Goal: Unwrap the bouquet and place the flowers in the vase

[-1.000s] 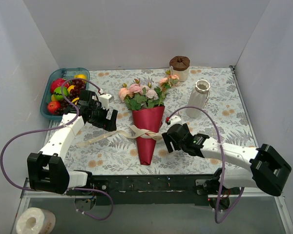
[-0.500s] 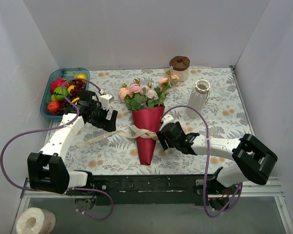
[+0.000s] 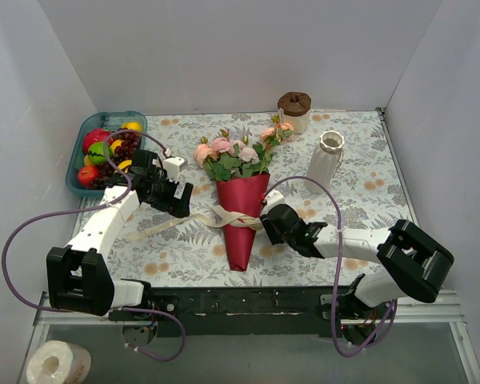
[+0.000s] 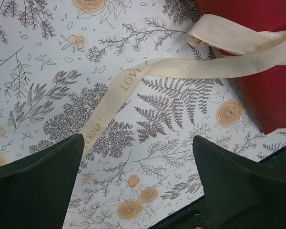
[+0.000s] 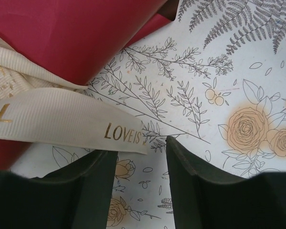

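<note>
Left gripper (image 3: 178, 202): jaws spread wide, empty, over ribbon (image 4: 133, 76) left tail. Bouquet (image 3: 242, 216) mid-table, tied, cone tip toward you. Right gripper (image 5: 142, 152): jaws part-spread, nothing pinched; ribbon end just left of gap. Use right arm, nearer. Vase (image 3: 326, 162) far right.

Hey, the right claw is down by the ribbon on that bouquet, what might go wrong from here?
1. The ribbon end sits at one fingertip of the right claw, barely in the gap, so a close may miss it.
2. The left claw is open above the table and nothing pins the bouquet, so a ribbon pull may drag it.
</note>
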Robot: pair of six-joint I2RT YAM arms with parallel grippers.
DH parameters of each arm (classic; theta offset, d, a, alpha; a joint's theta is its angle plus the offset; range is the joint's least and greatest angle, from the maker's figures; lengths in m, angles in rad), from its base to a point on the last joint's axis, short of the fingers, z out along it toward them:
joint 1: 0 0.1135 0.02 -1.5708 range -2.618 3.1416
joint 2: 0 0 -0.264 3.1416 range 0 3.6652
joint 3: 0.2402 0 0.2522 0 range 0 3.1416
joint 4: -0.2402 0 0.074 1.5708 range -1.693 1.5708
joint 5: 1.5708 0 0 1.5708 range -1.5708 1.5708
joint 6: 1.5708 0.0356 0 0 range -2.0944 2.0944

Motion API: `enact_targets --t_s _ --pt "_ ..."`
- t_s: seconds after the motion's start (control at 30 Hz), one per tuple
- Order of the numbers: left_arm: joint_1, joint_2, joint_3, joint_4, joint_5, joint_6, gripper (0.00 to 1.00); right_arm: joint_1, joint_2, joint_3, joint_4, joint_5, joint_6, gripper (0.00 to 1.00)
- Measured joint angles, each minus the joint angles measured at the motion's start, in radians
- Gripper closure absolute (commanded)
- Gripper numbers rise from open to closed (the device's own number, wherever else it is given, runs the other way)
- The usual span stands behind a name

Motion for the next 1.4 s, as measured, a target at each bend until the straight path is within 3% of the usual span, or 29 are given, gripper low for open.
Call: enact_targets --t_s 0.07,0.2,0.27,0.63,1.0,1.1,1.13,1.27,1.33,1.4 --pt "0.000 0.000 -0.005 0.007 0.000 0.001 0.02 0.000 0.000 -0.012 0.013 -0.010 -0.003 0.62" --pt "0.000 0.015 -0.019 0.031 -0.003 0.004 0.02 0.000 -0.004 -0.027 0.034 -0.019 -0.004 0.89" --pt "0.000 0.032 -0.036 0.052 -0.008 0.009 0.02 0.000 -0.012 -0.034 0.038 -0.021 -0.005 0.97" --pt "-0.024 0.145 -0.131 0.194 -0.096 0.056 0.02 0.001 -0.090 -0.045 0.053 -0.039 0.004 0.99" --pt "-0.126 0.206 -0.151 0.321 -0.166 0.079 0.39 0.001 -0.225 -0.093 0.024 -0.039 0.059 0.99" --pt "-0.137 0.246 -0.152 0.339 -0.177 0.079 0.56 0.001 -0.271 -0.096 0.000 -0.037 0.076 0.99" --pt "-0.137 0.258 -0.152 0.348 -0.183 0.081 0.67 0.001 -0.287 -0.096 -0.004 -0.035 0.079 0.99" --pt "-0.137 0.266 -0.149 0.373 -0.190 0.075 0.94 0.001 -0.349 -0.096 -0.032 -0.032 0.090 0.99" --pt "-0.138 0.267 -0.149 0.379 -0.190 0.076 1.00 0.001 -0.372 -0.096 -0.047 -0.029 0.094 0.99" --pt "-0.139 0.267 -0.149 0.380 -0.193 0.072 1.00 0.001 -0.393 -0.096 -0.062 -0.021 0.099 0.99"
